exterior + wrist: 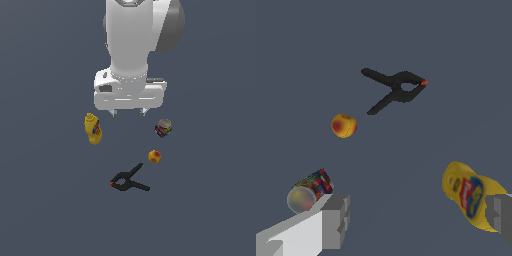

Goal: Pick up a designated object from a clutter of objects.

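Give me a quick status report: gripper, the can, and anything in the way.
Gripper open, empty, above the surface. Multicoloured can upright, untouched, off toward the exterior view's right of the fingers. Orange ball sits near the can, not touching; yellow bottle and black clamp well apart.
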Tool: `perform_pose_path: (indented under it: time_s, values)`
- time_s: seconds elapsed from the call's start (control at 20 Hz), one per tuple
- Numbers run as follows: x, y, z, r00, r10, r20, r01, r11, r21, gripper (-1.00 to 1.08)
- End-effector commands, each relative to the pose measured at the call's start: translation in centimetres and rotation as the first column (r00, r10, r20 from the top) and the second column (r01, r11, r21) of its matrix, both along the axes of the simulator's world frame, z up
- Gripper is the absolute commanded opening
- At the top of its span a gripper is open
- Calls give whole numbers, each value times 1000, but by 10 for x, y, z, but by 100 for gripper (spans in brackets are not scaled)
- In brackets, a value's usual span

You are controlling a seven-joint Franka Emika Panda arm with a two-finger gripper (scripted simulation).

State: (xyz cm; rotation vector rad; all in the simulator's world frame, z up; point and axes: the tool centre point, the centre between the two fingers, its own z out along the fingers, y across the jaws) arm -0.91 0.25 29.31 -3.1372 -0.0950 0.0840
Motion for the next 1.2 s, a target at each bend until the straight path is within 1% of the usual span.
perform_pose_path:
  time_s: [0.0, 0.3, 0.6, 0.85, 1.15]
  values:
    - [-1, 4, -4, 1000, 8, 0, -8, 1000, -1, 100]
    - [-5, 25, -24, 999, 54, 5, -54, 999, -5, 100]
    - [-18, 62, -58, 991, 135, 13, -135, 991, -11, 100]
    - [-41, 103, -96, 973, 230, 23, -229, 973, -14, 100]
    - [-78, 149, -139, 938, 346, 36, -345, 938, -12, 100]
